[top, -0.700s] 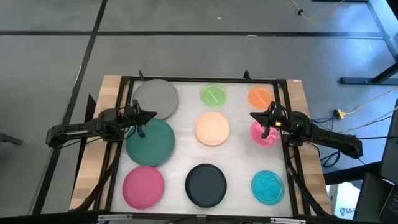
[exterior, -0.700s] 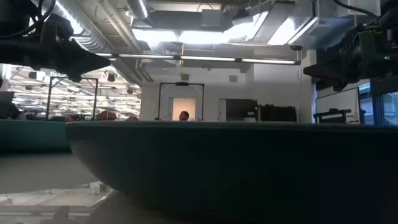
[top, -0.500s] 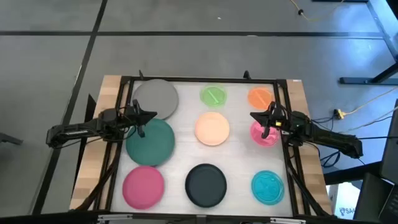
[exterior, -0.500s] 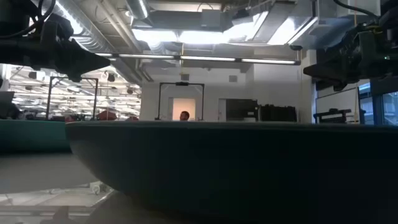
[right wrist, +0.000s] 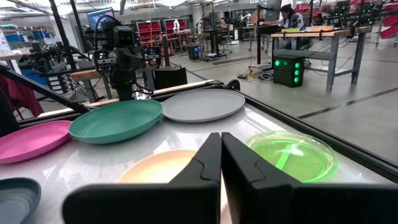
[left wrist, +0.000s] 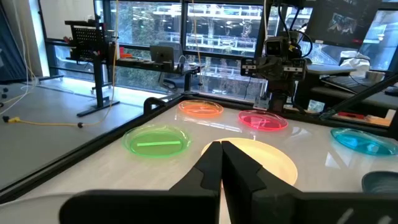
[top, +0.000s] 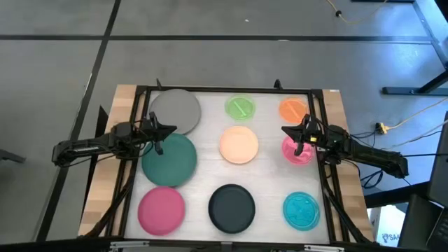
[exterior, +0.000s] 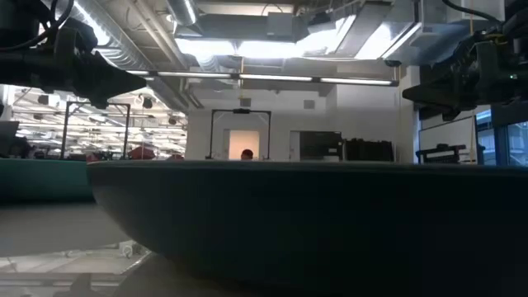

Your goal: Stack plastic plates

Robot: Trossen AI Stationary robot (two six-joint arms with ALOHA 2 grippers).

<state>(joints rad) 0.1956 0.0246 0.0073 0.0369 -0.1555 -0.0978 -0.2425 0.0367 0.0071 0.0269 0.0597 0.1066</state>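
High view gives us the whole white counter (top: 269,183) inside its black frame (top: 224,89), with nine plates spread singly, none stacked. Along the far edge we see the grey plate (top: 176,110), the green plate (top: 240,108) and the orange plate (top: 292,109). The middle row holds the dark teal plate (top: 169,159), the peach plate (top: 239,144) and the magenta plate (top: 297,150). Near the front edge lie the pink plate (top: 162,209), the black plate (top: 232,207) and the cyan plate (top: 302,210).

We find white gaps between most neighbours; the grey and teal rims nearly meet. The left gripper (top: 159,130) hangs at the left side over that seam, and the right gripper (top: 297,134) hangs at the right side above the magenta plate. In each wrist view the jaws are pressed together on nothing, pointing inward across the peach plate.

In the low view the black plate's rim fills most of the picture, with both arms high at the upper corners. Beyond the counter we see grey floor, workbenches and stands, ceiling lights, and a person seated at a far bench (right wrist: 288,14).
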